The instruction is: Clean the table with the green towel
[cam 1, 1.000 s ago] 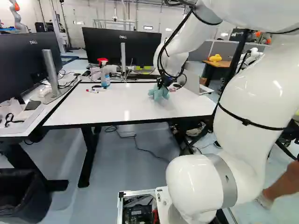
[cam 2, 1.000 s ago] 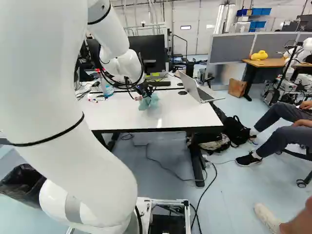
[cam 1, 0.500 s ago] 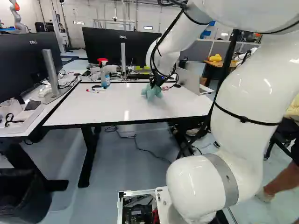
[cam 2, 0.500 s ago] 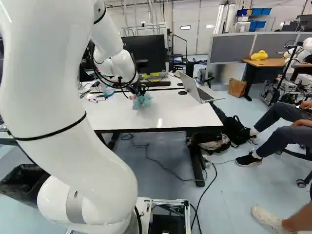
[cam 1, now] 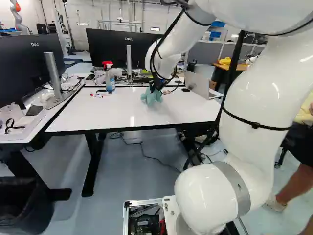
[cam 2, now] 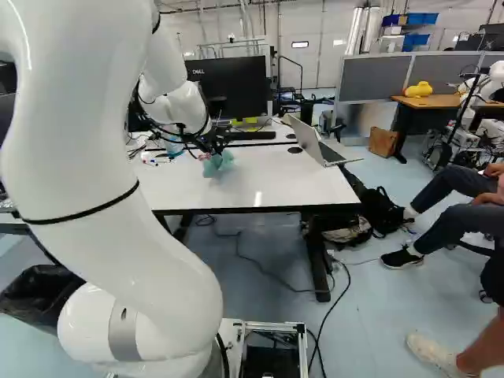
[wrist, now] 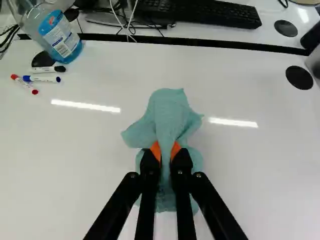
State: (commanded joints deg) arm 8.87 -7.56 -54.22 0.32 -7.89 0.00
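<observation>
Over the far half of the white counter [cam 1: 98, 115] in the left base view, you have the hand [cam 1: 156, 87] holding the bunched green towel [cam 1: 151, 96], with the spray bottle [cam 1: 109, 82] standing near the far edge, to the left. Across in the right base view, your towel is well to the left of the open laptop [cam 2: 309, 143]. Down the wrist view, you see the hand [wrist: 168, 156] clenched on the towel, cloth pinched between its orange pads [wrist: 156, 150] and folds spreading around the fingertips, while three markers [wrist: 45, 79] lie beside the bottle.
</observation>
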